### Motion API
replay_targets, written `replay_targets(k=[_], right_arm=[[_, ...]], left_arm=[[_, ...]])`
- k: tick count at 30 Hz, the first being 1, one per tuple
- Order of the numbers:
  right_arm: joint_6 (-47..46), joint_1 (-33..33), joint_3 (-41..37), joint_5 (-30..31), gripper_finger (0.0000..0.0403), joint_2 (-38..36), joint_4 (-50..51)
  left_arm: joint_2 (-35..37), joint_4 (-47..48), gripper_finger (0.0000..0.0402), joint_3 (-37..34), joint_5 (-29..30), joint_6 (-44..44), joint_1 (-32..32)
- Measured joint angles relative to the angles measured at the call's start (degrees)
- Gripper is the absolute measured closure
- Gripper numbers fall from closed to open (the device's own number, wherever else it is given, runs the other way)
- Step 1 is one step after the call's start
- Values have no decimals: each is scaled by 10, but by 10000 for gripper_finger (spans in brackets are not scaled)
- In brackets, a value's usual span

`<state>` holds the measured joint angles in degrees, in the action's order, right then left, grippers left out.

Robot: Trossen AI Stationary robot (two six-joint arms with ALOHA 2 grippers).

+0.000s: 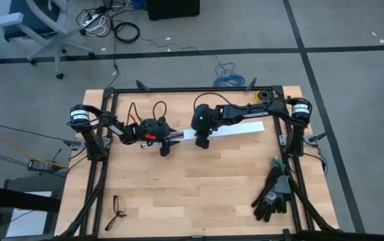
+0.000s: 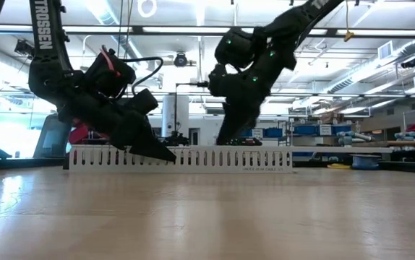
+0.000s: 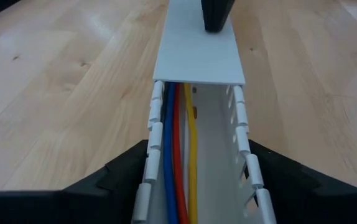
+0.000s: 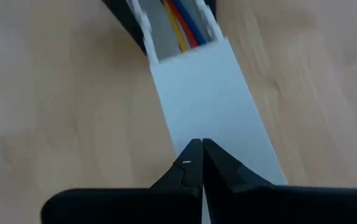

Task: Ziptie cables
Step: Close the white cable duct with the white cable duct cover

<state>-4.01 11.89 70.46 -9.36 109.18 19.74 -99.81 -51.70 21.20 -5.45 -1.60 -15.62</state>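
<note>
The left end effector [image 3: 194, 186] is spread wide astride the open end of the white slotted duct [image 3: 244, 155], in which blue, red and yellow cables [image 3: 180, 143] are laid. The right end effector [image 4: 201, 163], fingers pressed together empty, is set on the duct's lid [image 4: 213, 99].

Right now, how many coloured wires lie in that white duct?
3: blue, red and yellow, side by side along the duct; its cover may hide more.

grey floor [image 1: 352, 80], perhaps carpet; office chair [image 1: 35, 23]
</note>
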Motion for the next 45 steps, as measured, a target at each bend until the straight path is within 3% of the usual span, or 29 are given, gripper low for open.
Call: replay_targets(k=[3, 9, 17, 26, 37, 45], right_arm=[[0, 2, 3, -40, 403, 41, -92], [12, -1, -2, -30, 403, 41, -162], [55, -7, -4, 26, 403, -11, -128], [52, -10, -3, 25, 403, -19, -95], [51, -10, -3, 23, 403, -19, -92], [51, -10, -2, 23, 403, -20, -92]], left_arm=[[0, -1, 149, 0, -2, 0, 0], [0, -1, 149, 0, -2, 2, 0], [-1, 0, 149, 2, -1, 4, 0], [-1, -4, 144, 2, -3, -4, 0], [-1, -8, 91, 7, -4, -30, 0], [-1, -11, 97, 18, 1, -31, 0]])
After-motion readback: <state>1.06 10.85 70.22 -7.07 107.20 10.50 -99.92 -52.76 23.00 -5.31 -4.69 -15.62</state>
